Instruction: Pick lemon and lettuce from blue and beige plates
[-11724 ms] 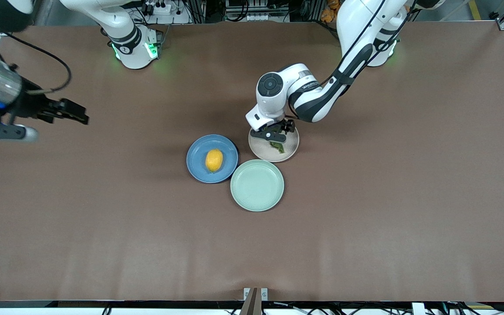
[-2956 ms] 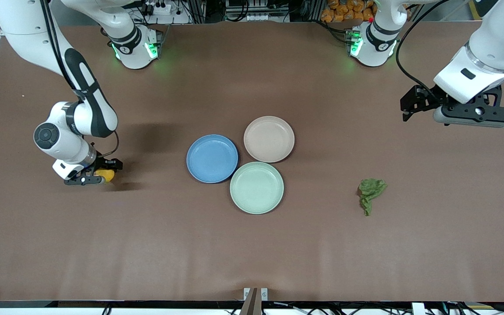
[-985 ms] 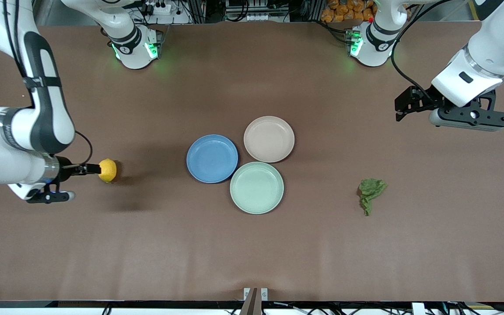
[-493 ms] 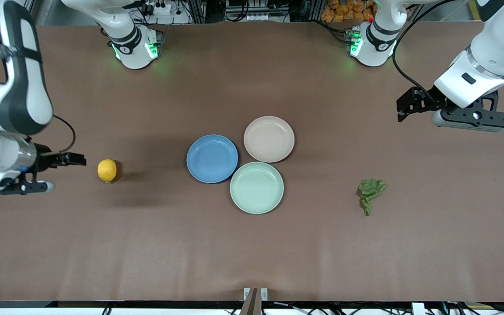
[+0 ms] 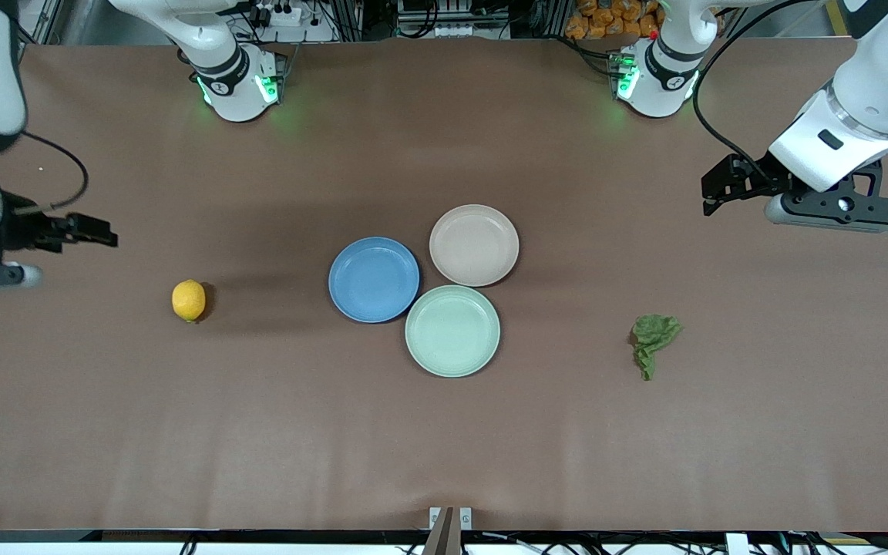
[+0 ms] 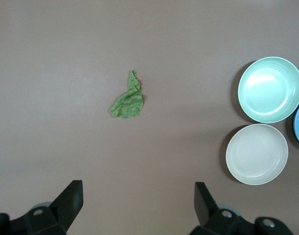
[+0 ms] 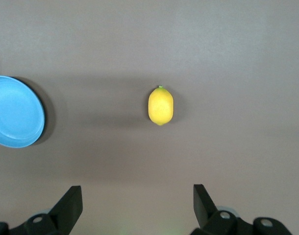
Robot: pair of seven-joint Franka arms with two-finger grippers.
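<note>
Table (image 5: 444, 432): brown surface, bearing three plates, one lemon and one lettuce piece.

Right arm: reaches in at the right arm's end of the table. Right gripper (image 5: 93, 230) is up in the air over bare table, fingers spread wide apart and holding nothing; in the right wrist view both fingertips (image 7: 71, 200) stand well apart with the lemon lying on the table between their lines, clear of them.

Left arm: raised at the left arm's end of the table. Left gripper (image 5: 721, 187) hangs over bare table, fingers parted wide and empty; in the left wrist view the fingertips (image 6: 71, 196) stand well apart and the lettuce lies on the table well apart from them.

Blue plate (image 5: 374, 279): round, nothing on it, at the table's middle, toward the right arm's end of the cluster. Its edge shows in the right wrist view (image 7: 14, 118).

Beige plate (image 5: 474, 245): round, nothing on it, just beside the blue plate and farther from the front camera than the mint-green plate.

Mint-green plate (image 5: 452, 330): round, nothing on it, nearest the front camera of the three, just beside both others.

Lettuce (image 5: 653, 334): crumpled green leaf, on the bare table, well apart from the plates, toward the left arm's end.

Lemon (image 5: 188, 300): yellow oval, on the bare table, well apart from the blue plate, toward the right arm's end.
</note>
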